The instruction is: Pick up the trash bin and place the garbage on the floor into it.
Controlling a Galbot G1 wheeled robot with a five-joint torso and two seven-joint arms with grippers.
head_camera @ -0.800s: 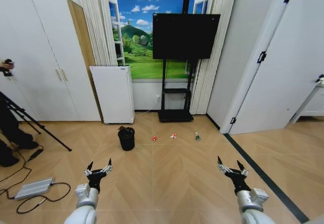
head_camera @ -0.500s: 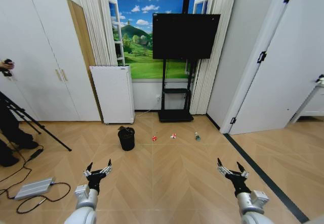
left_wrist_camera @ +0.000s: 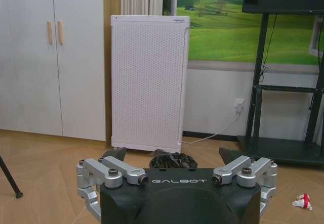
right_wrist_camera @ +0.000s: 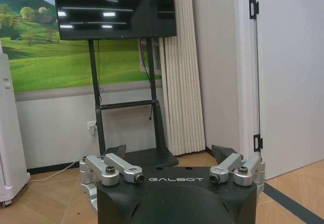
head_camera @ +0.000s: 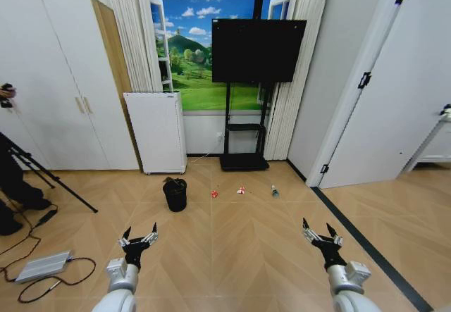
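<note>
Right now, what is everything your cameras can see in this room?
trash bin: one, black, on the floor before the white appliance.
red piece: one, right of the bin.
red-and-white piece: one, further right.
small bottle: one, clear with green, rightmost.
white appliance: one, perforated, against the wall.
screen on stand: one, black, before the landscape mural.
flat device with cable: one, grey, on the floor, left.
tripod: one, black, far left.
left gripper: open, low, near left.
right gripper: open, low, near right.
</note>
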